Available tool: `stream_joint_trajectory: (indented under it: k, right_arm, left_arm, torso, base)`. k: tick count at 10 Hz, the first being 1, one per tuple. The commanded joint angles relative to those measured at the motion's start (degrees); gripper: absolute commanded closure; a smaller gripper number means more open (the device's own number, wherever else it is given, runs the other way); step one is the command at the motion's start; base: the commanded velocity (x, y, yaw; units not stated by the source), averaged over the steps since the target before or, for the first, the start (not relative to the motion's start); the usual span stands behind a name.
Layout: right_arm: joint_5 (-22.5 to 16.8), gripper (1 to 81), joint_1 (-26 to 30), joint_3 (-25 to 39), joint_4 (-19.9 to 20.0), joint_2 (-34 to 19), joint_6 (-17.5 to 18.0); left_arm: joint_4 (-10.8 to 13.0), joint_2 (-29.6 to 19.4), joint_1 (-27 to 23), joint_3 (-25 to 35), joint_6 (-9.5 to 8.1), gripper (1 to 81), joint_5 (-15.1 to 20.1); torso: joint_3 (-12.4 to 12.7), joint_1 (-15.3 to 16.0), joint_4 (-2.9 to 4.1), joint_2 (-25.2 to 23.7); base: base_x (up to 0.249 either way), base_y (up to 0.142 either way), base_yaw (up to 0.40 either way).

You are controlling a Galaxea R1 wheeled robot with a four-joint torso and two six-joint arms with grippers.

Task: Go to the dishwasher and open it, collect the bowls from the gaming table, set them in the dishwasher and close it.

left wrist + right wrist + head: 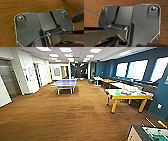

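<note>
Room: a long open games room with a brown wood-look floor [62, 112], dark blue wall on the window side, white walls opposite. No dishwasher can be seen from here, so whether it has been opened cannot be told.

Gaming table: the yellow-legged table with a white top [127, 95] stands against the blue wall, ahead and to the right of the robot's line of view. It serves as the landmark for everything below.

Ping-pong table: a blue one [64, 84] sits well beyond the gaming table, farther down the room and out toward the middle of the floor.

Football table: a corner of a green-field table with rods [150, 134] lies nearer the robot than the gaming table, along the same wall.

Bowls: a small bright green shape [117, 92] rests on the gaming table's top near its nearer end, among other small items too blurred to name. It looks like one of the bowls; the second cannot be picked out.

Grippers: both wrist views look down past the robot's own dark plates onto floor. Whether either gripper is spread or pressed together cannot be told.

Progress: judging by this, the bowls are not yet collected. The robot is well apart from the gaming table, so collecting, loading and closing remain.
</note>
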Motion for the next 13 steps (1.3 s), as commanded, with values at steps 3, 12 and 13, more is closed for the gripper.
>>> stream_joint_trajectory:
  k: [3,12,13]
  right_arm:
    - [-2.71,1.0,2.62,0.28,0.08,0.37,-0.18]
    - [-2.71,1.0,2.62,0.19,0.08,0.37,-0.18]
    - [-2.71,1.0,2.70,0.28,0.08,0.37,-0.18]
  left_arm:
    - [-0.06,-0.16,-2.36,-0.18,0.11,1.0,2.36]
    - [-0.06,-0.07,-2.28,-0.18,0.11,1.0,2.35]
    - [-0.06,-0.07,-2.28,-0.19,0.20,1.0,2.36]
  torso:
    - [0.00,0.03,0.00,0.00]
    - [0.00,0.03,0.00,0.00]
    - [0.00,0.03,0.00,-0.02]
  base:
    - [0.195,0.000,0.000]
    - [0.195,0.000,0.000]
    - [0.197,0.000,0.000]
